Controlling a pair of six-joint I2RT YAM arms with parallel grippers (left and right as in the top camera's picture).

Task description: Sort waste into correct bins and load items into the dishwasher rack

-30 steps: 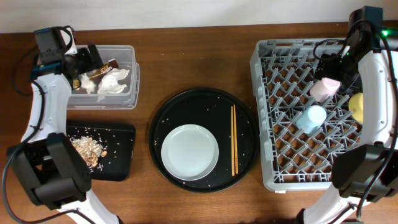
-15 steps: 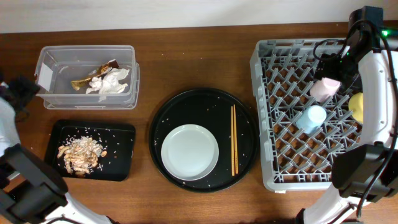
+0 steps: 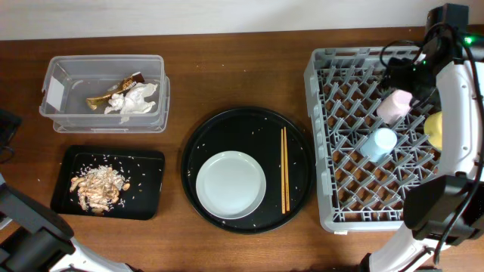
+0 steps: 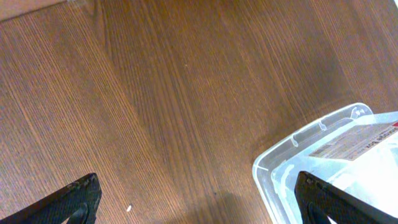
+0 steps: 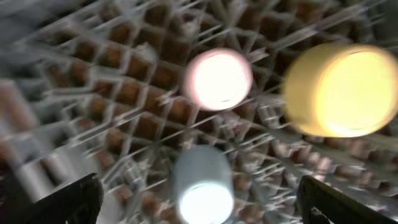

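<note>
The clear tub (image 3: pixel 72 75) holds the white tissue (image 3: pixel 138 100) and the brown-and-gold wrapper (image 3: pixel 112 91). The black rectangular tray (image 3: pixel 147 189) holds the food scraps (image 3: pixel 97 185). The white plate (image 3: pixel 231 183) and the chopsticks (image 3: pixel 284 168) lie on the round black tray. The grey rack (image 3: pixel 311 151) holds the pink cup (image 3: pixel 395 106), the blue cup (image 3: pixel 378 143) and the yellow bowl (image 3: pixel 437 128). My right gripper (image 5: pixel 199 199) is open and empty above the cups (image 5: pixel 219 79); the view is blurred. My left gripper (image 4: pixel 199 205) is open and empty over bare table beside the tub's corner (image 4: pixel 323 168).
The round black tray (image 3: pixel 204 140) sits mid-table between the bins and the rack. My left arm (image 3: pixel 6 128) is at the far left edge of the overhead view. My right arm (image 3: pixel 454 83) reaches over the rack's far right side.
My left arm has pulled away from the clear tub to the left edge of the table. My right gripper has shifted slightly over the rack.
</note>
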